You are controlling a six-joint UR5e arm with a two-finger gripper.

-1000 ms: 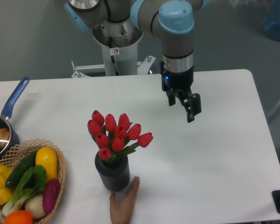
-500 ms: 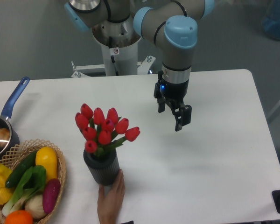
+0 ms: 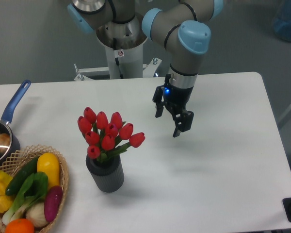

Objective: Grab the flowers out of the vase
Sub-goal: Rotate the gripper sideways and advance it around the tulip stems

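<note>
Your end effector (image 3: 168, 115) hangs open and empty above the counter (image 3: 223, 160), with the flowers (image 3: 108, 135) standing upright in the vase (image 3: 105, 175) below-left, close together, stems mostly hidden.

No readable text; only a small illegible sticker (image 3: 120, 53) on the robot base (image 3: 120, 48).
</note>
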